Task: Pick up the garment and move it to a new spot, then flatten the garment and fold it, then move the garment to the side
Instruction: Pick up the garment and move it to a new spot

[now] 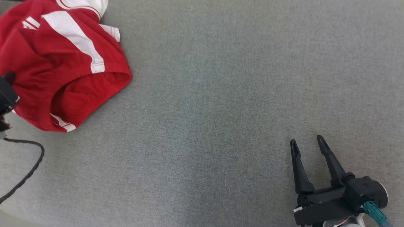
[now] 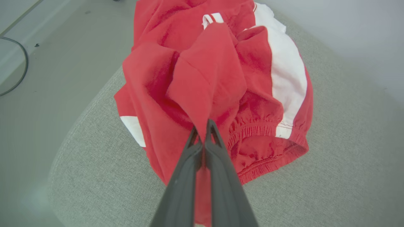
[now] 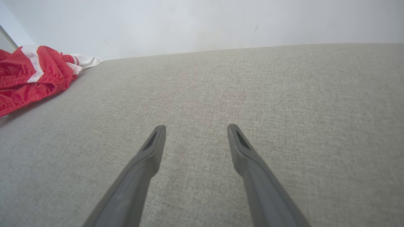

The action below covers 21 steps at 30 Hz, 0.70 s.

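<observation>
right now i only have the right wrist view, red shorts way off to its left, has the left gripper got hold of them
observer: yes, in the left wrist view the left gripper is shut on a raised fold of the red shorts.
operator: are they lifted clear of the cushion
observer: no, only that pinched fold is up; the waistband lies on the grey cushion.
</observation>
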Tool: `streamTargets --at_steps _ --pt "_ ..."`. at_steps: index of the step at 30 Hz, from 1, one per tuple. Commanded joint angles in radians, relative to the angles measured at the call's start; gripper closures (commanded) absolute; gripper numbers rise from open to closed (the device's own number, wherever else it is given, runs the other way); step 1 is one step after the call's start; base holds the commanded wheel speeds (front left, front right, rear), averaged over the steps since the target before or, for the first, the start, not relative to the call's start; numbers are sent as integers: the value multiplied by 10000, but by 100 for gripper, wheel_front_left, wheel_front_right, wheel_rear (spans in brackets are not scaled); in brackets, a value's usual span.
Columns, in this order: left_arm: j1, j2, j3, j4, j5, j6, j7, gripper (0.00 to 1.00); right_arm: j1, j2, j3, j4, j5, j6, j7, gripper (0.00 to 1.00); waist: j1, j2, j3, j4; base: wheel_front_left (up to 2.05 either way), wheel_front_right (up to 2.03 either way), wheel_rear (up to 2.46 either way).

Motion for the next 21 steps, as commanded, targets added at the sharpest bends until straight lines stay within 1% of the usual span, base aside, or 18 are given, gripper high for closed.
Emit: streamTargets --at_steps 1,2,7,8,9,10,12,15,18,21 --pt "-64 48 51 -171 -14 -75 -63 100 -48 6 0 104 117 -21 -117 0 1 0 -329 29 0 0 0" --pt "-146 40 49 -260 -47 -101 -86 100 -44 7 0 185 191 -21 -180 0 1 0 -457 39 0 0 0" --pt "-637 154 -102 -663 -63 -505 -310 100 -98 9 56 629 617 -21 -448 0 1 0 -1183 -21 0 0 0" --pt "-637 154 -102 -663 -63 -505 -310 100 -98 9 56 629 617 -21 -448 0 1 0 -1183 -21 0 0 0" --pt "-935 144 -159 -726 -46 -645 -501 100 -68 8 83 825 776 -21 -553 0 1 0 -1548 -100 0 0 0" --pt "-935 144 -159 -726 -46 -645 -501 100 -68 8 83 825 776 -21 -553 0 1 0 -1548 -100 0 0 0" --pt "-1242 138 -256 -787 57 -812 -777 100 -18 6 69 1013 953 -21 -643 0 1 0 -1918 -206 0 0 0" --pt "-1710 -5 -429 -715 104 -1076 -1161 100 69 7 -23 1241 1157 -21 -757 0 1 0 -2452 -436 0 0 0" --pt "-2122 -261 -647 -642 -113 -1517 -1473 100 172 7 -97 1381 1280 -21 -815 0 1 0 -2969 -785 0 0 0" --pt "-2510 -503 -913 -566 -234 -1852 -1665 100 376 7 -234 1487 1390 -21 -856 0 1 0 -3412 -1146 0 0 0"
